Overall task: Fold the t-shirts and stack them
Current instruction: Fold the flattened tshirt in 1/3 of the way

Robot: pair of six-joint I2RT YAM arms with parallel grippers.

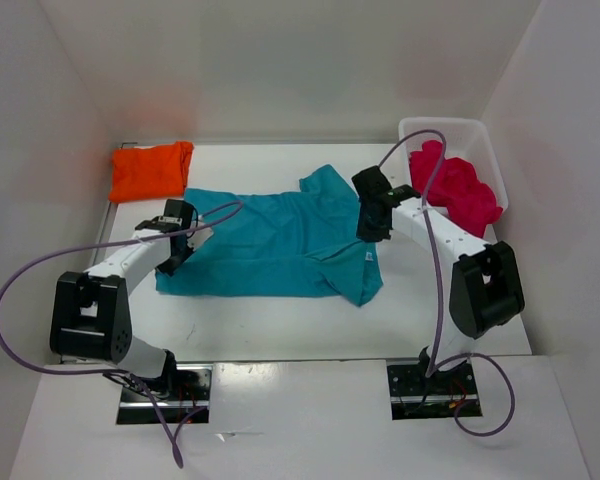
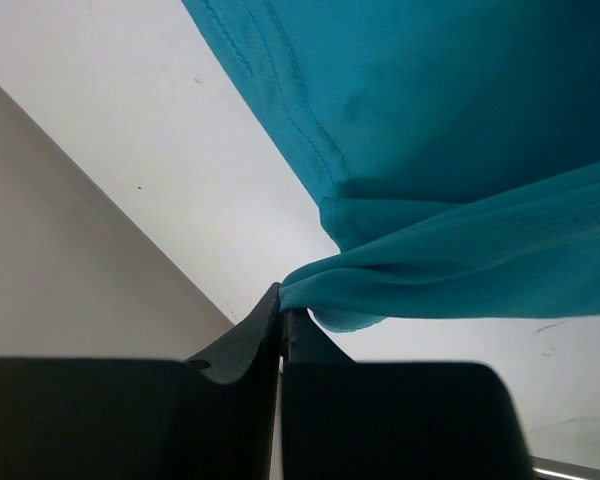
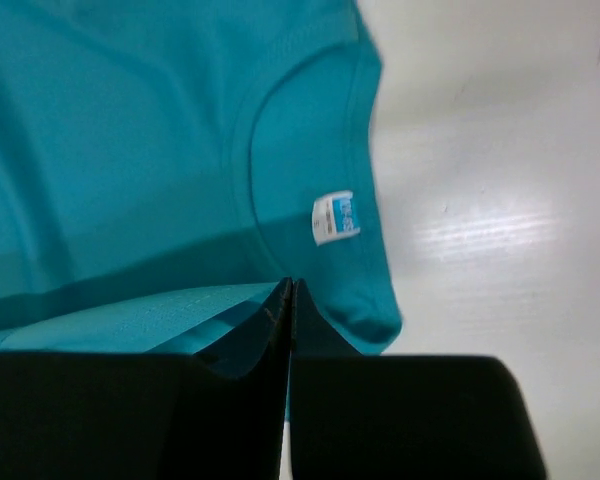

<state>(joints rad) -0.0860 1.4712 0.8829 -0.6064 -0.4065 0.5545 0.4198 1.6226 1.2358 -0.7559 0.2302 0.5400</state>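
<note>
The teal blue t-shirt lies spread across the middle of the table. My left gripper sits at its left edge. In the left wrist view the left gripper is shut on a bunched fold of the teal shirt, lifted a little off the table. My right gripper is over the shirt's right side, near the collar. In the right wrist view the right gripper is shut with a raised layer of the teal cloth at its tips, just below the neck label. The orange t-shirt lies folded at the back left. The pink-red t-shirt is crumpled at the back right.
A white basket at the back right corner holds the pink-red shirt. White walls close in the table on the left, back and right. Purple cables loop from both arms.
</note>
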